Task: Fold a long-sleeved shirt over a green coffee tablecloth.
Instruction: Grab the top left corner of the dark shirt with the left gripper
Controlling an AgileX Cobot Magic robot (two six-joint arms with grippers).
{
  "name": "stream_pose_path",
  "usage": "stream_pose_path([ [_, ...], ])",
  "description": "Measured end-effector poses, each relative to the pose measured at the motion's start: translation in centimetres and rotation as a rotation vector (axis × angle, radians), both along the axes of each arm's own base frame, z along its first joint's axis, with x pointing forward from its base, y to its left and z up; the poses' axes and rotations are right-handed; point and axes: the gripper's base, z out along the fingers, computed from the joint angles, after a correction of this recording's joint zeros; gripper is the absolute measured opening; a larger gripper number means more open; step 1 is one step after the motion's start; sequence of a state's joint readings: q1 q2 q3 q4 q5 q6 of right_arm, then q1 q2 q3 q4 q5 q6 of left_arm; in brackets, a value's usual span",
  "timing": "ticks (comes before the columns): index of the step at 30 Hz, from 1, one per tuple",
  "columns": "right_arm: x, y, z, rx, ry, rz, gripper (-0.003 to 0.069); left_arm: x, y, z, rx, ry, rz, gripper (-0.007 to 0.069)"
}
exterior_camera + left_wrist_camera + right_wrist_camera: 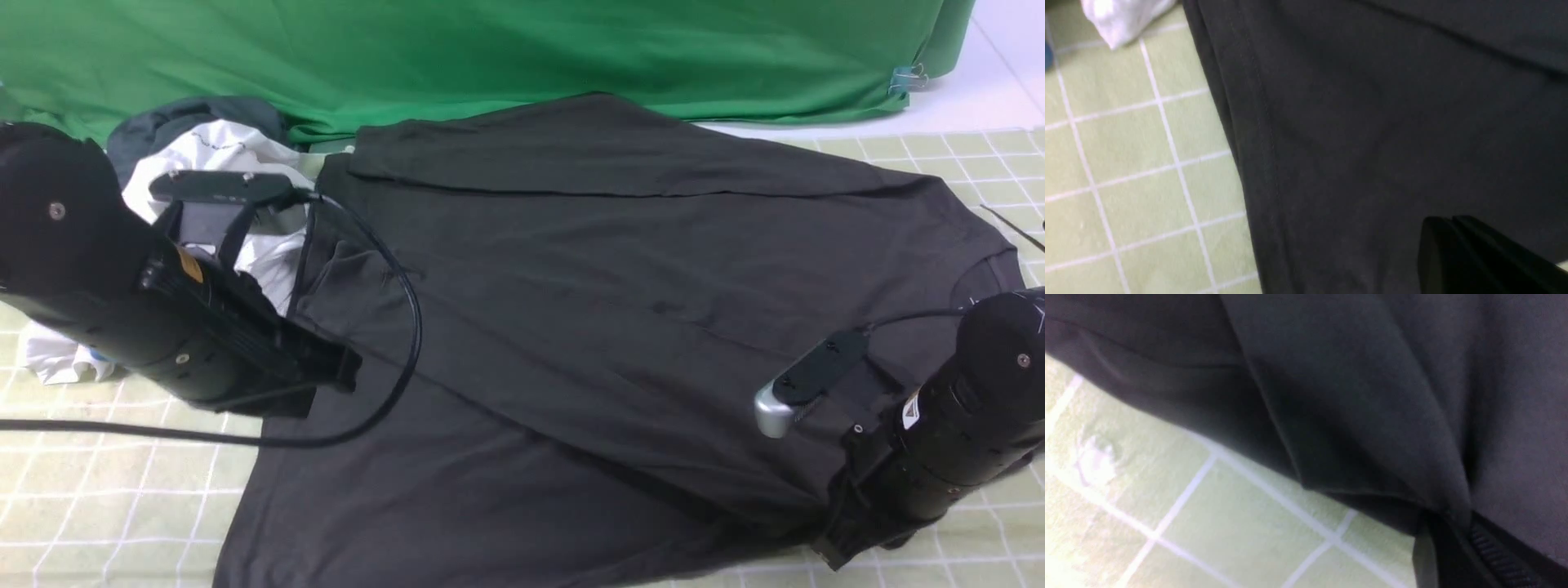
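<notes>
You have the long-sleeved shirt lying sideways on the tablecloth. It is plain black and mostly flat, with its neck opening toward 3 o'clock. One long folded band runs across the top at 12 o'clock. A diagonal crease runs from the middle down toward 5 o'clock. No logo shows from here.

At 12 o'clock the shirt's far edge meets the bright green sheet, so you have no spare room there. At 10 o'clock a pile of garments, white and grey, sits against the shirt's edge. Bare grid cloth lies open at 7 to 8 o'clock and again at 2 o'clock. The shirt runs out of the front view at 6 o'clock. A black cable loops over the shirt near the left arm.

Your left gripper hovers at 9 o'clock above the shirt, just inside its stitched edge, with the jaws closed. The left wrist view shows its fingers together over the black cloth, but you cannot tell whether any cloth is pinched. Your right gripper is at 4 to 5 o'clock on the shirt's near edge. In the right wrist view the cloth gathers into its closed jaws, so it is gripping the shirt.
</notes>
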State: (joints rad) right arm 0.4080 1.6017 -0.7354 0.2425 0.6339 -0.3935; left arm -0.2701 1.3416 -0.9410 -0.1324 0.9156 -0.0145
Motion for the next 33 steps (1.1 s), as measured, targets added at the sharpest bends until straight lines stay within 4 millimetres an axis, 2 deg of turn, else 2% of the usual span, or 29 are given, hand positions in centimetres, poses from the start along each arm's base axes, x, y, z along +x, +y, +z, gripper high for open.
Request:
stream_pose_path([
  [7, -3.1, -1.4, 0.7, -0.027, 0.063, -0.033, 0.0023, -0.9, 0.2, 0.3, 0.014, 0.041, -0.022, 0.0007],
  [8, -4.3, -1.8, 0.9, -0.035, 0.092, -0.043, 0.0023, -1.2, 0.3, 0.8, 0.009, 0.022, -0.022, 0.0007],
  [9, -4.4, -1.9, 1.0, -0.036, 0.096, -0.044, 0.0023, -1.2, 0.3, 0.9, 0.008, 0.020, -0.022, 0.0007],
  [13, -7.0, -3.0, 1.3, -0.059, 0.161, -0.051, 0.0023, -2.0, 0.5, 1.8, 0.000, -0.010, -0.024, 0.0007],
  [16, -7.9, -3.3, 1.6, -0.063, 0.170, -0.069, 0.0039, -2.2, 0.5, 1.9, -0.006, 0.007, 0.000, 0.0007],
  [19, -8.1, -3.4, 1.9, -0.060, 0.166, -0.090, 0.0132, -2.0, 0.5, 1.8, -0.015, 0.003, 0.025, 0.0010],
  [21, -8.3, -3.5, 2.0, -0.063, 0.171, -0.098, 0.0254, -1.6, 0.4, 1.7, -0.024, 0.003, 0.052, 0.0011],
  [23, -8.6, -3.6, 2.3, -0.067, 0.182, -0.101, 0.0398, -0.3, 0.1, 1.7, -0.028, 0.012, 0.078, 0.0011],
  [25, -8.7, -3.6, 2.6, -0.069, 0.190, -0.101, 0.0439, 0.4, -0.1, 1.9, -0.030, 0.010, 0.086, 0.0011],
  [26, -8.8, -3.7, 3.3, -0.069, 0.196, -0.104, 0.0468, 2.2, -0.5, 2.6, -0.039, -0.014, 0.097, 0.0011],
  [27, -8.9, -3.7, 3.8, -0.064, 0.190, -0.106, 0.0468, 3.3, -0.6, 2.7, -0.042, -0.018, 0.103, 0.0011],
  [28, -8.9, -3.7, 3.9, -0.062, 0.186, -0.107, 0.0468, 3.4, -0.6, 3.0, -0.044, -0.026, 0.104, 0.0011],
  [30, -9.0, -3.7, 6.1, -0.024, 0.116, -0.122, 0.0410, 6.8, -0.9, 3.6, -0.057, -0.060, 0.125, 0.0013],
  [31, -9.1, -3.7, 7.1, -0.001, 0.073, -0.129, 0.0378, 7.9, -1.0, 4.2, -0.064, -0.084, 0.132, 0.0014],
  [32, -9.0, -3.7, 7.2, 0.000, 0.072, -0.128, 0.0372, 8.4, -1.0, 4.0, -0.063, -0.078, 0.134, 0.0014],
  [33, -9.3, -3.8, 9.1, 0.047, -0.012, -0.139, 0.0307, 10.6, -1.0, 4.4, -0.072, -0.106, 0.149, 0.0015],
])
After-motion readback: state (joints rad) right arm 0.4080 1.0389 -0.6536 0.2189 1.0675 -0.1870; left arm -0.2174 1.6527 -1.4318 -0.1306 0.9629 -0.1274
